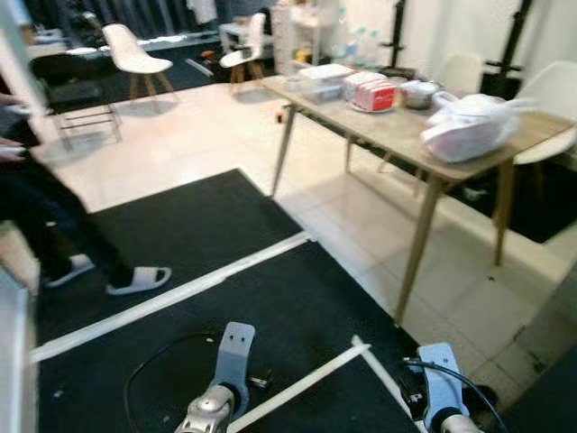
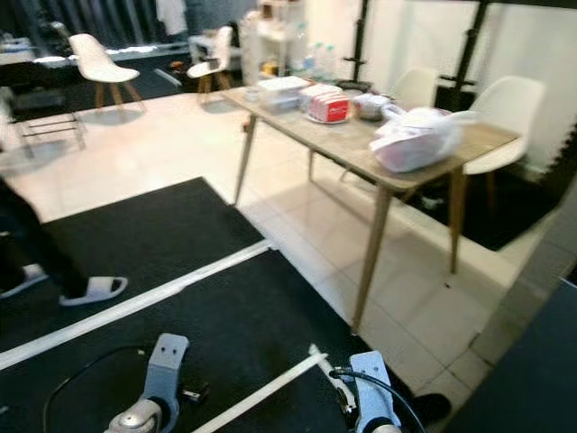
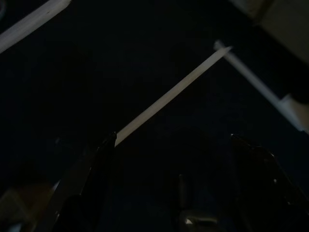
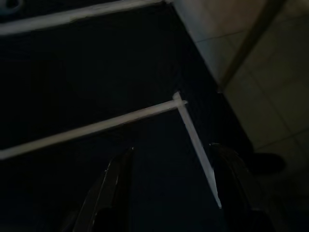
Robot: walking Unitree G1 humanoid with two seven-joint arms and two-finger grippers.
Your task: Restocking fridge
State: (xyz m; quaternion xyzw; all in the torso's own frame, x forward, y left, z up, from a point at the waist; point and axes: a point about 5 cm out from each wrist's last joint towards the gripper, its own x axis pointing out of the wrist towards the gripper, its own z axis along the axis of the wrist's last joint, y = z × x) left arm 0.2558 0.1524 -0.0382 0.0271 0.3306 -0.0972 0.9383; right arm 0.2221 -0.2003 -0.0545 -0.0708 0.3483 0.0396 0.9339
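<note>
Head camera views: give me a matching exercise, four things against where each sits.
Things:
1. white tied plastic bag
2. red-and-white carton
3. white slipper on a person's foot
4. white shell chair with wooden legs

Places:
A. on the black floor mat
B. near end of the wooden table
C. far back, on the pale tiles
D. middle of the table, on a plate

Pairs: 1-B, 2-D, 3-A, 4-C

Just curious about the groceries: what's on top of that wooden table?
On the wooden table sit a tied white plastic bag, a red-and-white package, a clear lidded container and a metal bowl. The bag's contents are hidden.
</note>
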